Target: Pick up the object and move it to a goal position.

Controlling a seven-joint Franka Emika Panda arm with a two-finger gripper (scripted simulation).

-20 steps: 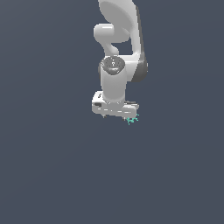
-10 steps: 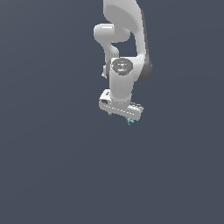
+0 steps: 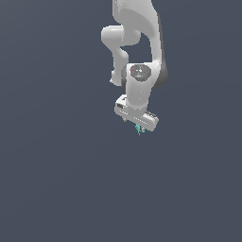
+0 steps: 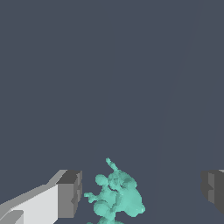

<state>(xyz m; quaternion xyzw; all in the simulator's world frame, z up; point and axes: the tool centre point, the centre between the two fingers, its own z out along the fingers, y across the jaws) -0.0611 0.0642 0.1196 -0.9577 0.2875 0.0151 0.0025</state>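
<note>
Gripper [image 4: 140,192]: the two fingers are seen spread wide in the wrist view, with a clear gap on each side of the object; nothing is clamped. From the exterior view the gripper [image 3: 138,124] is pointed downward at the end of the arm.

Fingers [image 4: 69,192]: one grey pad is seen just beside the object, the other well apart from it. The object is thus placed off-centre between them, nearer one pad.

Object [image 4: 116,197]: a small teal, knobbly, spiky piece is found between the fingers. In the exterior view the object [image 3: 139,129] is shown as a speck right at the fingertips, under the gripper.

Contact: whether the object is touched by the nearer pad cannot be told; a thin dark gap appears to be left between them.

Arm [image 3: 137,52]: it is held bent above the gripper, so the fingers are brought down over the object from above.

Surface [image 3: 56,179]: a plain dark grey plane is spread around the gripper; no goal marker is visible on it.

Step judged: the object is straddled for a grasp; closing is judged to be required before any lift.

Risk judged: with the object off-centre, it may be pushed sideways as the fingers are closed.
</note>
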